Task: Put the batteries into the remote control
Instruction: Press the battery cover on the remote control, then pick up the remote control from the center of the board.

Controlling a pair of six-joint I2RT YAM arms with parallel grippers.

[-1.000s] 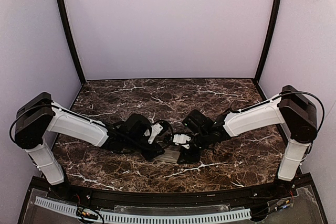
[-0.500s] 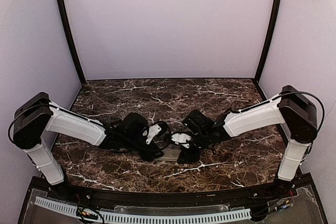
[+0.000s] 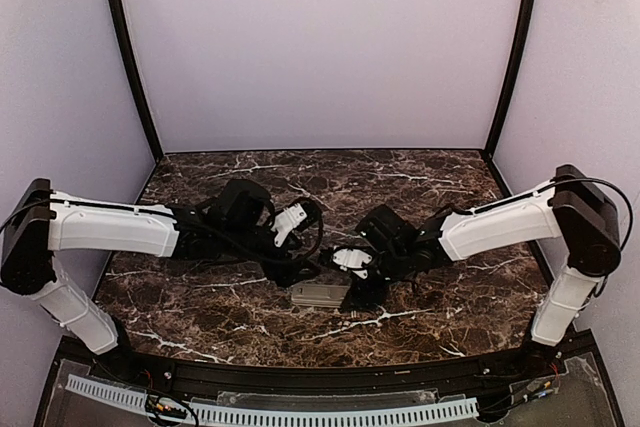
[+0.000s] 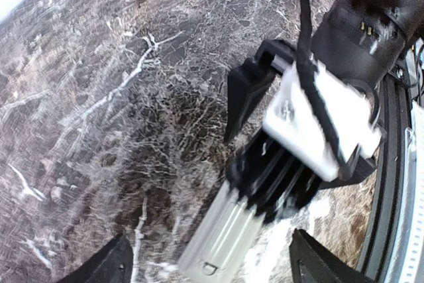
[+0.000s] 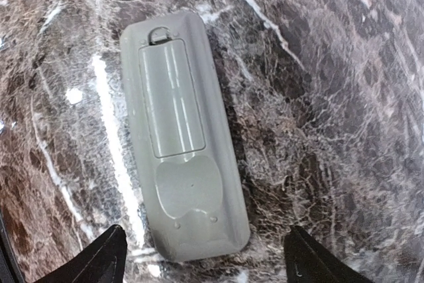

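Currently slim grey plastic remote control (image 5: 182,137) lies back-up for access; right tool (image 5: 205,260) open overhead, left tool (image 4: 211,266) open at 10 o'clock.

Remote control (image 5: 182,137): plain light grey back. Counter (image 5: 344,97): dark brown marble w/ white veins. Left arm (image 3: 110,230) & right arm (image 3: 495,229): white shells, black joints. Walls (image 3: 320,47): pale lilac.

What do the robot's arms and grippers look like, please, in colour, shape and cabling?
The left arm and right arm match: white rounded link shells, black joint housings, thin black cables looping alongside. The left gripper and right gripper are black, each with a white block at its wrist.
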